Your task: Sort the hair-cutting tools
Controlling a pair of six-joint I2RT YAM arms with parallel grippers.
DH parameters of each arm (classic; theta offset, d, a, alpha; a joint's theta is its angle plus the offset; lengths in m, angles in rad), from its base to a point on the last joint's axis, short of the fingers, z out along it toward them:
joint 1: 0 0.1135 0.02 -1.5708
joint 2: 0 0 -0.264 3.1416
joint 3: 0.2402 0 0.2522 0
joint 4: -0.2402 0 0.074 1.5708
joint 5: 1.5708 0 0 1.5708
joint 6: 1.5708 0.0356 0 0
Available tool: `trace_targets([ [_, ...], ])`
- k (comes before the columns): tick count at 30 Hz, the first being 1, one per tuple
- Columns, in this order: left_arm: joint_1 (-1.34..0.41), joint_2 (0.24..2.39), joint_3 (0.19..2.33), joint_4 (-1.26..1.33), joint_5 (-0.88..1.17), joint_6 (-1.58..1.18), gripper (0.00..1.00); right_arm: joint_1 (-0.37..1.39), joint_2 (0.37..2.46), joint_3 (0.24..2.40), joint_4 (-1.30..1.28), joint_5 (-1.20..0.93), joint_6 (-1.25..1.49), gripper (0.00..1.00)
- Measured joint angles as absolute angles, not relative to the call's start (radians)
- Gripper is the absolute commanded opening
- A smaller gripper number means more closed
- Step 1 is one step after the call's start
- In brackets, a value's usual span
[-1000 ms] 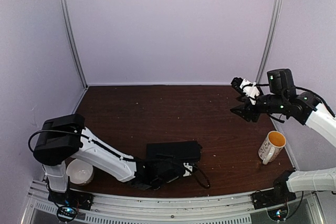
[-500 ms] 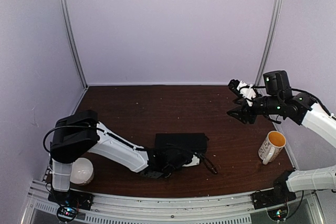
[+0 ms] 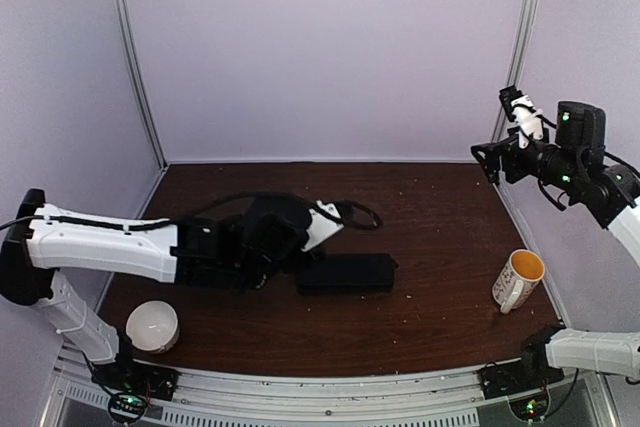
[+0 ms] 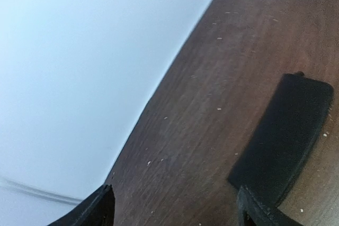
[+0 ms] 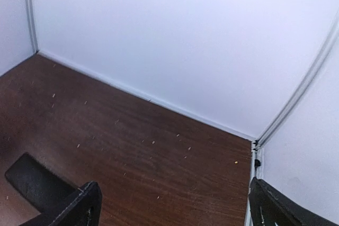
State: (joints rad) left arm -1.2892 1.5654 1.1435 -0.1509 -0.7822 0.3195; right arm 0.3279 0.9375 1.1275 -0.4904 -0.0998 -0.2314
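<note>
We see no scissors; left gripper (image 4: 175, 199) and right gripper (image 5: 172, 191) gape empty, the left just beside the crosswise black case (image 3: 348, 273).

Black case (image 3: 347, 273) lies between bowl (image 3: 152, 326) and mug (image 3: 519, 279).

Left wrist cam: left hand (image 4: 175, 207) fingers (image 4: 98, 213) clipped by bottom edge, tips only; black case's (image 4: 286, 130) near end sits behind one finger. Right wrist cam: right hand (image 5: 175, 205) same, case cut off at bottom-left behind a finger. Top cam: left hand's tips unreadable against dark cable (image 3: 357, 215); right arm (image 3: 600, 182) runs off the right edge.
</note>
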Motion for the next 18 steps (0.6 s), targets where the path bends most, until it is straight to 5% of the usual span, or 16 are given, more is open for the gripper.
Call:
trace_targets([
  [3, -1.218, 1.427, 1.145, -0.228, -0.808, 0.171, 0.97, 0.326, 0.894, 1.129, -0.444, 0.032, -0.155, 1.0],
  [7, -1.141, 1.271, 1.145, -0.296, -0.857, -0.023, 0.98, 0.323, 0.866, 1.105, -0.381, 0.176, -0.11, 1.0],
  [18, -0.949, 1.153, 1.18, -0.538, -0.876, -0.378, 0.98, 0.311, 0.774, 1.009, -0.371, 0.152, -0.096, 1.0],
])
